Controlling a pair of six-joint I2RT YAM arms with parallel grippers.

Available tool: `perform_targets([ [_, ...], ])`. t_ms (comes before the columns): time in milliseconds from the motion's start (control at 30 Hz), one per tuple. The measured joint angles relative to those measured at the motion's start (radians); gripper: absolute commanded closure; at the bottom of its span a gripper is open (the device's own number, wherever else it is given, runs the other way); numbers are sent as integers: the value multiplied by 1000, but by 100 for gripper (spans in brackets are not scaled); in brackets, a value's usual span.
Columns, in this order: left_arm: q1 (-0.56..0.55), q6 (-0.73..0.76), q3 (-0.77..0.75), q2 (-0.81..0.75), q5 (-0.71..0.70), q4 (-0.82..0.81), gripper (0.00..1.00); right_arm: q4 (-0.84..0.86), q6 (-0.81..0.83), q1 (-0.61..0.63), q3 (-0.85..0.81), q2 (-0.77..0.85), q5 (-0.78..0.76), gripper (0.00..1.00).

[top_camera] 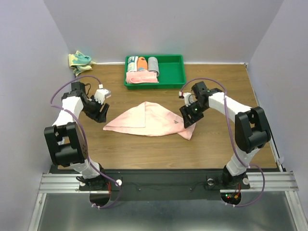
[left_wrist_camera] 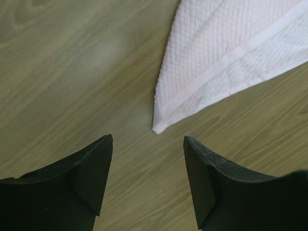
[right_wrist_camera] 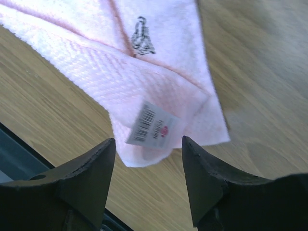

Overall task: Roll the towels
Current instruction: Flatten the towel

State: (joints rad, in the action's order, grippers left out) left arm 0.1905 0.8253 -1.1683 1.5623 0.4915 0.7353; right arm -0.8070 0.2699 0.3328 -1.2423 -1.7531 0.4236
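A pale peach-pink towel (top_camera: 149,120) lies spread and partly folded on the wooden table, with a small dark mark (top_camera: 177,122) near its right end. My left gripper (top_camera: 102,116) is open and empty just left of the towel's left corner (left_wrist_camera: 158,128). My right gripper (top_camera: 188,121) is open and empty above the towel's right end, where a white barcode label (right_wrist_camera: 153,126) and the dark mark (right_wrist_camera: 141,37) show. A teal towel with pale yellow edges (top_camera: 78,61) lies crumpled at the far left by the wall.
A green tray (top_camera: 171,72) at the back middle holds rolled towels, one orange (top_camera: 141,63) and one grey (top_camera: 153,64), plus a pink one (top_camera: 141,77). Walls close in the table on the left, back and right. A black rail runs along the near edge.
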Motion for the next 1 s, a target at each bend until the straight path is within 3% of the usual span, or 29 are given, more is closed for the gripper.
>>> perform_targets([
  [200, 1, 57, 82, 27, -60, -13, 31, 3, -3, 64, 0, -11, -20, 67],
  [267, 1, 69, 83, 57, -73, -31, 31, 5, -5, 63, 2, -11, -34, 71],
  [400, 1, 91, 103, 101, -86, -67, 32, 11, -4, 59, 24, -11, -50, 99],
  [567, -6, 104, 114, 111, -74, -77, 36, 8, -4, 59, 53, -11, -66, 99],
  [700, -79, 88, 118, 76, -68, -96, 39, 8, -5, 59, 55, 1, -66, 99],
  [867, -347, -5, 134, -62, -74, -195, 39, 8, -12, 59, 55, 32, -63, 99],
  [1000, -524, -105, 127, -45, -70, -274, 41, 8, -20, 59, 64, 38, -51, 99],
])
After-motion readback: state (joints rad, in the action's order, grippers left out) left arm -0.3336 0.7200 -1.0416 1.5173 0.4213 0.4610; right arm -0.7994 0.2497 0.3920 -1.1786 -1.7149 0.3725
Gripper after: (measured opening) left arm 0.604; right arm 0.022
